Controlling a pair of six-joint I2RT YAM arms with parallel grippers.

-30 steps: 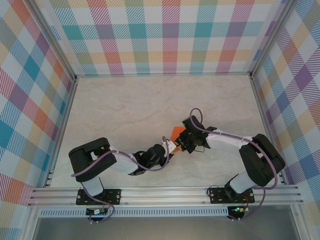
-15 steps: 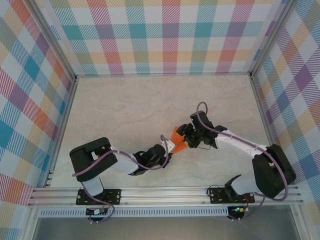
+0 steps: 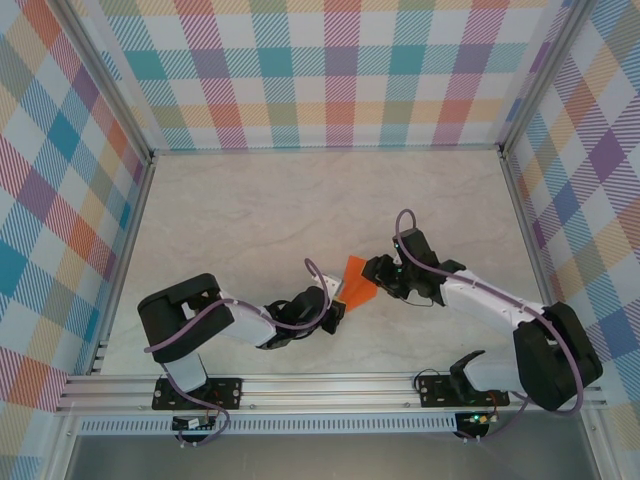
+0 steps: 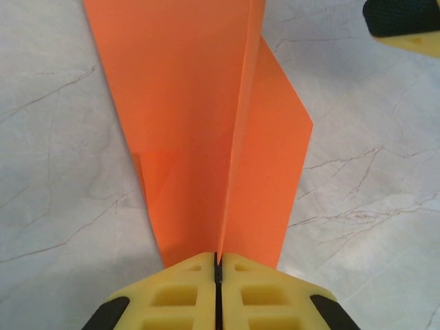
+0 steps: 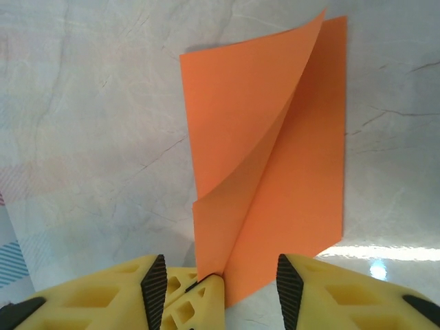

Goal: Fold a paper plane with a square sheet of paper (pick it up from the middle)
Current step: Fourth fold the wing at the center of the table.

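The orange sheet of paper [image 3: 356, 281] is folded in two along a centre crease and lies spread on the marble table, one flap curling away. My left gripper [image 3: 337, 298] is shut on the crease at the sheet's near end [image 4: 217, 261]. The paper [image 4: 199, 124] fans out ahead of it. My right gripper [image 3: 378, 275] stands open at the same end of the paper [image 5: 289, 172]. Between its black-padded fingers [image 5: 152, 285] lies that corner of the sheet and the left gripper's yellow tip [image 5: 199, 297], with the pads apart from the paper. One right fingertip [image 4: 402, 20] shows past the sheet.
The marble table top [image 3: 250, 220] stretches to checked walls behind and at both sides. Aluminium posts [image 3: 515, 160] mark the corners. The rail with both arm bases [image 3: 330, 385] runs along the near edge. Both arms meet near the table's middle front.
The right gripper has let go of the paper and drawn back slightly to the right, its arm stretching out. The left gripper has just closed on the crease, and more of the folded sheet shows.
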